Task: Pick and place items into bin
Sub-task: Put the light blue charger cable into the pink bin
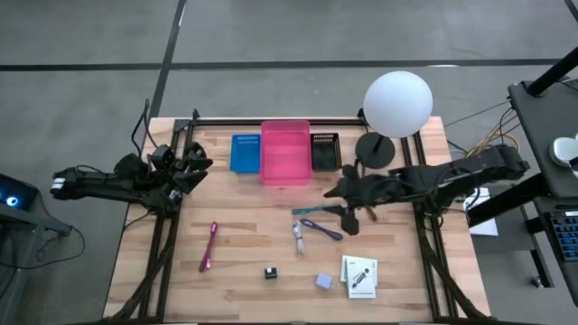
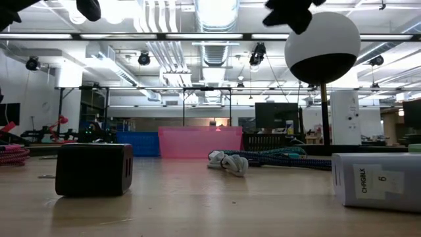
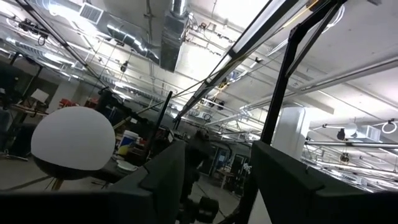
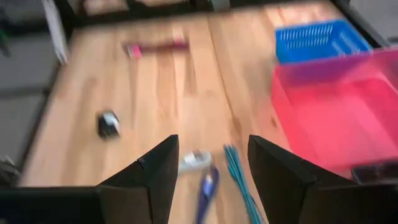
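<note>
My right gripper (image 1: pixel 354 219) hangs with jaws spread and empty over the teal cable (image 4: pixel 239 180) and purple cable (image 1: pixel 322 228) mid-worktop, close to the small white cable (image 1: pixel 298 236). I'd worry about nudging neighbours or pinching two at once. The pink plastic bin (image 1: pixel 284 151) sits at the far edge. My left gripper (image 1: pixel 191 168), jaws apart, waits near the far-left corner.

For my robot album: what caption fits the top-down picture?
Right gripper hovers open above the cables; pink bin waits.
</note>
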Action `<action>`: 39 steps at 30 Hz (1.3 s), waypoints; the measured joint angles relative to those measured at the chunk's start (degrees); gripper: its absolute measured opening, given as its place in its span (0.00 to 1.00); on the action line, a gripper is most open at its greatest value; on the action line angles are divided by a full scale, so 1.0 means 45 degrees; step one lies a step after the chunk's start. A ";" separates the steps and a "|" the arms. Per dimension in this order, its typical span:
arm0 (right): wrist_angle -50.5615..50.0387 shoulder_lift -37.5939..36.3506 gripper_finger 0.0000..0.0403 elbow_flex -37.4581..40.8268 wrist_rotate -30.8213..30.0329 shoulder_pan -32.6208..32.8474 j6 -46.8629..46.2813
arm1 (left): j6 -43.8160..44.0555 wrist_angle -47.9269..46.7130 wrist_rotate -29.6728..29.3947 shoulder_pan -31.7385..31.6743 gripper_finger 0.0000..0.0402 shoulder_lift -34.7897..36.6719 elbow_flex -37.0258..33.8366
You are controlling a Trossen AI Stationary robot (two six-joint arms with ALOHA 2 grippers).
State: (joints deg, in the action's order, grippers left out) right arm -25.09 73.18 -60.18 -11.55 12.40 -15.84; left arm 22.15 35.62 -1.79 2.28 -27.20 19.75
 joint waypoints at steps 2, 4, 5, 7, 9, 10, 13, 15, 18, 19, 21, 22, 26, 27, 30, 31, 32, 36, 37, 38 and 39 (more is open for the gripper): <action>-0.0913 0.0658 0.44 -0.0502 -0.0011 -0.0010 0.0280 | -0.0005 -0.0010 -0.0004 0.0000 0.43 -0.0005 -0.0015; -0.1795 0.1344 0.43 -0.0992 -0.0034 -0.0010 0.0575 | -0.0005 -0.0007 -0.0009 -0.0001 0.43 -0.0019 -0.0015; -0.2202 0.1712 0.43 -0.1218 -0.0030 -0.0010 0.0728 | -0.0005 -0.0015 -0.0013 0.0000 0.43 -0.0019 -0.0015; -0.3024 0.2400 0.43 -0.1662 -0.0026 -0.0010 0.1062 | -0.0007 -0.0005 -0.0033 0.0000 0.43 -0.0017 -0.0015; -0.3670 0.3037 0.42 -0.2047 -0.0022 -0.0030 0.1459 | -0.0010 -0.0003 -0.0043 0.0000 0.43 -0.0010 -0.0015; -0.3891 0.3346 0.42 -0.2171 -0.0007 -0.0062 0.1665 | -0.0010 -0.0005 -0.0044 0.0000 0.43 -0.0010 -0.0015; -0.4048 0.4157 0.41 -0.2361 0.0024 -0.0258 0.1998 | -0.0015 -0.0009 -0.0071 0.0000 0.43 -0.0005 -0.0015; -0.4039 0.4590 0.40 -0.2419 0.0062 -0.0487 0.2216 | -0.0018 0.0011 -0.0132 0.0000 0.43 -0.0024 -0.0015; -0.4046 0.5185 0.39 -0.2421 0.0671 -0.0939 0.2342 | -0.0019 -0.0010 -0.0366 0.0000 0.43 -0.0029 -0.0032; -0.4048 0.5374 0.38 -0.2419 0.0955 -0.1101 0.2341 | -0.0019 -0.0010 -0.0388 0.0000 0.43 -0.0029 -0.0036; -0.4045 0.5684 0.38 -0.2401 0.1494 -0.1391 0.2378 | -0.0019 -0.0015 -0.0388 0.0000 0.43 -0.0031 -0.0039; -0.4051 0.5843 0.38 -0.2385 0.1662 -0.1524 0.2492 | -0.0019 -0.0011 -0.0388 0.0000 0.43 -0.0034 -0.0039; -0.3975 0.6447 0.39 -0.2376 0.1734 -0.1884 0.3274 | -0.0019 -0.0012 -0.0388 0.0000 0.43 -0.0029 -0.0044; -0.3963 0.6577 0.39 -0.2376 0.1738 -0.1968 0.3467 | -0.0019 -0.0010 -0.0388 0.0000 0.43 -0.0029 -0.0044; -0.3922 0.7029 0.40 -0.2361 0.1731 -0.2173 0.3910 | -0.0019 -0.0015 -0.0388 0.0000 0.43 -0.0029 -0.0044; -0.3919 0.7207 0.41 -0.2361 0.1688 -0.2232 0.3939 | -0.0019 -0.0019 -0.0388 0.0000 0.43 -0.0029 -0.0044; -0.3910 0.7366 0.41 -0.2356 0.1678 -0.2295 0.3950 | -0.0019 -0.0018 -0.0388 0.0000 0.43 -0.0029 -0.0049; -0.3848 0.7931 0.42 -0.2349 0.1671 -0.2513 0.3952 | -0.0019 -0.0023 -0.0388 0.0000 0.43 -0.0019 -0.0068; -0.3844 0.8086 0.42 -0.2348 0.1675 -0.2535 0.3955 | -0.0019 -0.0019 -0.0388 0.0000 0.43 -0.0025 -0.0069; -0.3805 0.8257 0.42 -0.2347 0.1666 -0.2567 0.3955 | -0.0019 -0.0019 -0.0388 0.0000 0.43 -0.0029 -0.0073; -0.3726 0.8410 0.42 -0.2347 0.1666 -0.2579 0.3953 | -0.0019 -0.0019 -0.0388 0.0000 0.43 -0.0029 -0.0073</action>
State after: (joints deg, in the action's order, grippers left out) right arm -41.86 111.02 -70.74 -4.05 0.80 1.95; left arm 22.06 35.53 -3.53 2.28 -27.33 19.42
